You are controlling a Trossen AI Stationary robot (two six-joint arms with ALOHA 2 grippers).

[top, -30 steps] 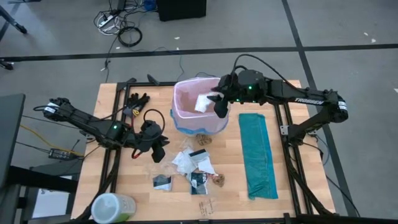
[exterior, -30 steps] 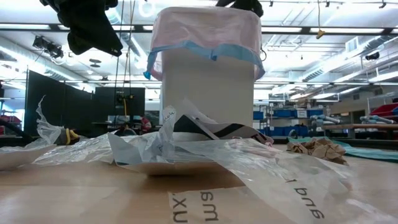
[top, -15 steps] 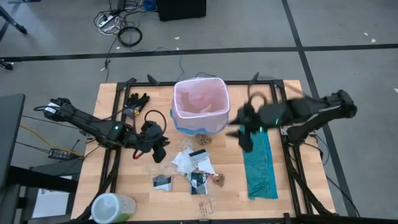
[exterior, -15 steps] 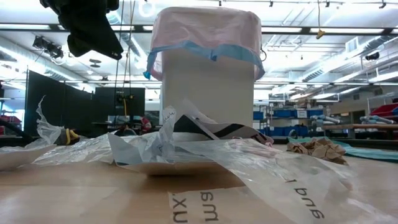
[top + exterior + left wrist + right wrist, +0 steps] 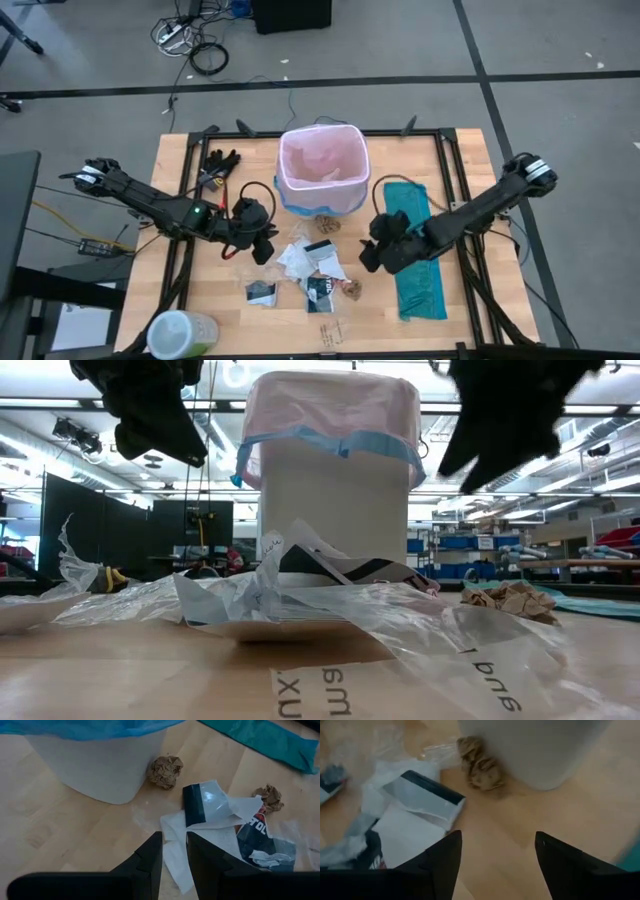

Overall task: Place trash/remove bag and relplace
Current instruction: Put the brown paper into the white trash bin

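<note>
Nearest to you, at the front edge of the table (image 5: 200,295), the trash (image 5: 315,265) lies in a loose heap: white papers, black-and-white packets and clear film. 1 more crumpled brown ball (image 5: 165,771) sits just beside the base of the white bin (image 5: 335,500).

Your left gripper (image 5: 262,238) hangs above the table just left of the heap. Its jaws are nearly together, with only a narrow gap, and they grasp nothing.

Your right gripper (image 5: 372,247) is low over the table on the other side of the heap, beside the teal-green bag (image 5: 415,250). Its 2 fingers (image 5: 440,860) are spread wide and empty.

Farther back, the bag (image 5: 322,165) lines the bin, its blue band (image 5: 340,442) folded over the rim. Some pale material shows inside, but you cannot tell what it is.
</note>
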